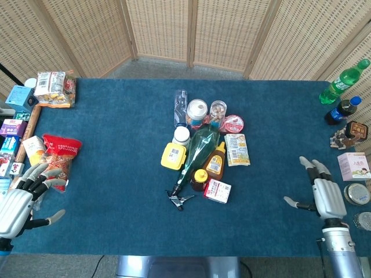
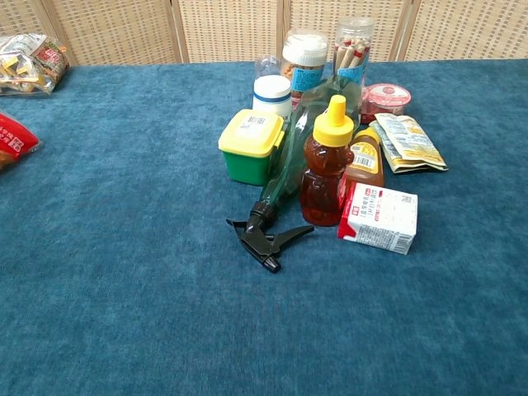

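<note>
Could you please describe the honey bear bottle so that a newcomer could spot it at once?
Find the cluster in the middle of the blue table. At its near edge, the honey bear stands upright beside the white carton. Only it is bear-shaped, amber, with a yellow pointed cap.

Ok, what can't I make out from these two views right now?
- Both hands: outside the chest view's frame.
- Left hand: head view's left edge cuts its wrist.
- Clear bottle: white jar hides most in chest view.
- Labels on boxes at left edge: too small, head view.
</note>
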Robot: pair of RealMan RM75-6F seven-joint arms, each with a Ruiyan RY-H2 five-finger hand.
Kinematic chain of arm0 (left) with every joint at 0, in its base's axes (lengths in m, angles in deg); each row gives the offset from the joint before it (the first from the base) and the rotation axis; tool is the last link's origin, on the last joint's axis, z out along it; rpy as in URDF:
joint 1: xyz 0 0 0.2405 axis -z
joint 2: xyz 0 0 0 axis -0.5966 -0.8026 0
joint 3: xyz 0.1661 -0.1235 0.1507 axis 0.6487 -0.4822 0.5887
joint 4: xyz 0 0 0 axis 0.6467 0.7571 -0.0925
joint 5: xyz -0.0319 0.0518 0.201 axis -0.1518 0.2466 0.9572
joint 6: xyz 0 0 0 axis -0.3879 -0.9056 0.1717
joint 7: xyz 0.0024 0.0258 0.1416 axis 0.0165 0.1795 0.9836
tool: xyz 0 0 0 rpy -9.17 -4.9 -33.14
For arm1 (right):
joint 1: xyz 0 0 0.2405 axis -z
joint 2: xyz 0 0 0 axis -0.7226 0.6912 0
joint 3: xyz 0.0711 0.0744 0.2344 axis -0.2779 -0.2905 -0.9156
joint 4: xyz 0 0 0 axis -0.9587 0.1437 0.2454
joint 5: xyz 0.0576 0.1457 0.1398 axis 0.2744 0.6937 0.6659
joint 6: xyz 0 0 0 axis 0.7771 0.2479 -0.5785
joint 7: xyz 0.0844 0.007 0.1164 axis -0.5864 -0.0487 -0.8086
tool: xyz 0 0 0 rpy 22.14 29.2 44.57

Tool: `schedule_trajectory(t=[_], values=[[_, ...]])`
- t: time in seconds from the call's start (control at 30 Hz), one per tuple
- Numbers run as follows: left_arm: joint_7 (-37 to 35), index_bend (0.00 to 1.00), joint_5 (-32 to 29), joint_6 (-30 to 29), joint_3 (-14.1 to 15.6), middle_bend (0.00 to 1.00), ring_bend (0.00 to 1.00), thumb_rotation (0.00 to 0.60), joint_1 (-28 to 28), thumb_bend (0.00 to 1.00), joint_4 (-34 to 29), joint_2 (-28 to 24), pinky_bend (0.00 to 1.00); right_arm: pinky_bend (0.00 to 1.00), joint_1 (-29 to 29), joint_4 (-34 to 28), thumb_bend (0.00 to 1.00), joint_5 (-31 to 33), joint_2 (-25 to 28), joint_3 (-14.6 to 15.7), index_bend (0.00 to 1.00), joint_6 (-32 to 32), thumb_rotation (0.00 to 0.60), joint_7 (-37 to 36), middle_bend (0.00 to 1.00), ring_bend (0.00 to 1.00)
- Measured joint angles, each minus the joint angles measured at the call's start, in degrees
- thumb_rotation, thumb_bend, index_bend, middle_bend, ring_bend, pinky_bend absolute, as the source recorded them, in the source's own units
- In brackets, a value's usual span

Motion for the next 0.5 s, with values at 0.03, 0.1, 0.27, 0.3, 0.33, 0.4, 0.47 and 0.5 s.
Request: schedule_trajectory(t=[0.03,0.1,0.27,0.3,0.33,0.4,0.47,0.5], values=[[-0.2,0.31,0.1,0.0,0.0,0.21,0.01,0.6,0.1,0.25,0.0,-0.1,0.0,0.0,-0.3,0.1,0.03,-0.6,-0.1,0.1,0.0,0.7,0.54,-2.2,0.04,0.0],[-1.0,0.31,0.3,0.1,0.1,0.21,0.01,0.6,0.2,0.25,0.0,-0.2,0.0,0.0,-0.8,0.2,0.02,-1.6,-0.4,0.1,0.0,1.7,0.537,-5.6,0.0,0.0],[-3.0,0.31,0.5,0.1,0.4,0.21,0.01,0.6,0.3,0.25,0.5,-0.4,0.0,0.0,-2.5,0.9,0.0,-5.0,-2.4,-0.1,0.0,3.6,0.529,-15.2,0.0,0.0],[-3.2,0.31,0.5,0.0,0.4,0.21,0.01,0.6,0.3,0.25,0.8,-0.4,0.0,0.0,-2.9,1.1,0.0,-5.7,-3.0,-0.2,0.0,3.7,0.528,-16.6,0.0,0.0],[-3.3,0.31,0.5,-0.1,0.3,0.21,0.01,0.6,0.4,0.25,0.8,-0.5,0.0,0.0,-3.5,1.3,0.0,-6.8,-4.0,-0.3,0.0,3.9,0.529,-18.3,0.0,0.0],[-3.4,0.31,0.7,-0.2,0.3,0.21,0.01,0.6,0.5,0.25,0.8,-0.6,0.0,0.0,-4.3,1.6,0.0,-8.0,-5.5,-0.5,0.0,4.1,0.527,-20.0,0.0,0.0],[-3.2,0.31,0.9,-0.3,0.2,0.21,0.01,0.6,0.5,0.25,0.6,-0.7,0.0,0.0,-5.4,1.9,0.0,-8.7,-7.0,-0.6,0.0,4.5,0.525,-20.9,0.0,0.0],[-3.1,0.31,1.1,-0.4,0.2,0.21,0.01,0.6,0.6,0.25,0.4,-0.9,0.0,0.0,-5.8,2.0,0.0,-8.9,-7.6,-0.6,0.0,4.7,0.526,-21.0,0.0,0.0]])
